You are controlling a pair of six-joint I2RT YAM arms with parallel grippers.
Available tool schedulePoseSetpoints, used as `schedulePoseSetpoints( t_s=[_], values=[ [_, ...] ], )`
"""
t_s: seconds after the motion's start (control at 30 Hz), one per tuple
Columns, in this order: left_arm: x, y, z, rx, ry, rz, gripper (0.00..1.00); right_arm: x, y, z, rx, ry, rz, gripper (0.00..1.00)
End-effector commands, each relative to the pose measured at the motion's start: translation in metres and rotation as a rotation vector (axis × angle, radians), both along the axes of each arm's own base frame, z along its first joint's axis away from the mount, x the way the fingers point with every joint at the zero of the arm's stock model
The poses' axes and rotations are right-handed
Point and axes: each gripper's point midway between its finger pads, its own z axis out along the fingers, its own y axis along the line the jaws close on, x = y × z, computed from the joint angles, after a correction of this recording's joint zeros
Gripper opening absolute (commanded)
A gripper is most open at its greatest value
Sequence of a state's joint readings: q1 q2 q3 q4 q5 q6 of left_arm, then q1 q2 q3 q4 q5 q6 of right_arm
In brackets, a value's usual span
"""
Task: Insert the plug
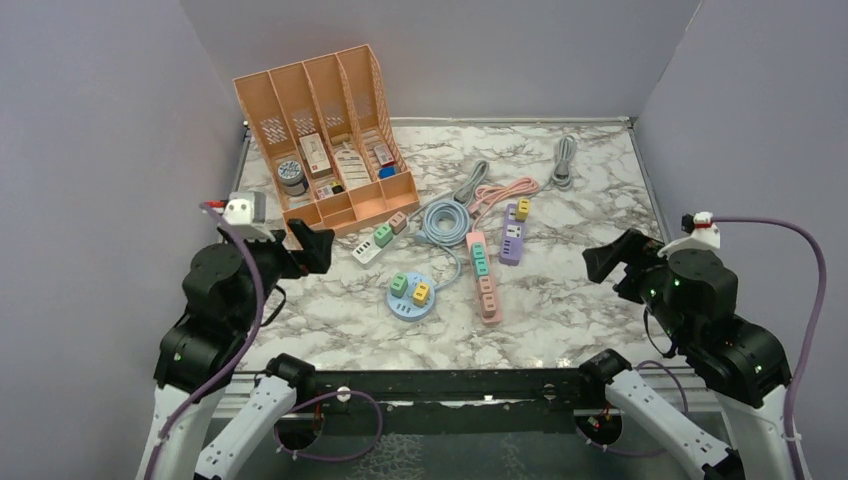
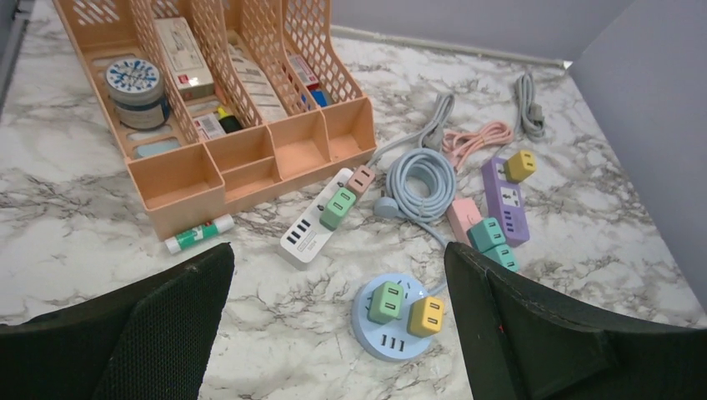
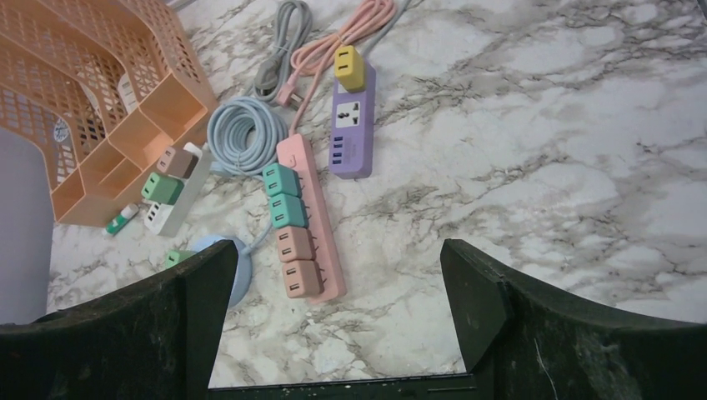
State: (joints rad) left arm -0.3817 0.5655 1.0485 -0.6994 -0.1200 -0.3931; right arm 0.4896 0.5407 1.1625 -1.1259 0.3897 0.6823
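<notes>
A round blue socket hub (image 1: 411, 297) holds a green plug (image 2: 386, 302) and a yellow plug (image 2: 426, 316). A pink strip (image 1: 485, 276) carries two teal and two pink plugs (image 3: 289, 225). A purple strip (image 1: 513, 237) carries a yellow plug (image 3: 349, 67). A white strip (image 1: 375, 243) holds a green plug (image 2: 338, 208) and a pink plug. My left gripper (image 1: 316, 247) is open and empty, raised at the left, left of the hub. My right gripper (image 1: 603, 262) is open and empty, raised at the right, right of the strips.
An orange desk organiser (image 1: 325, 130) with small items stands at the back left. A glue stick (image 2: 198, 234) lies in front of it. A coiled blue cable (image 1: 445, 219), a pink cable (image 1: 505, 191) and grey cables (image 1: 564, 160) lie behind the strips.
</notes>
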Motion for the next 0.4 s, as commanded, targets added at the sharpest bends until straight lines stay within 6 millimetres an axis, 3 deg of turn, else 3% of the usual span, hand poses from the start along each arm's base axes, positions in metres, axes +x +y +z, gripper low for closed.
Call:
schedulePoseSetpoints(
  t_s=[0.0, 0.37],
  values=[
    [-0.030, 0.025, 0.029, -0.002, -0.078, 0.059, 0.99, -0.027, -0.026, -0.003, -0.007, 0.050, -0.093, 0.93],
    [-0.065, 0.042, 0.046, 0.027, -0.098, 0.061, 0.99, -0.046, -0.043, 0.022, -0.025, -0.012, -0.098, 0.99]
  ],
)
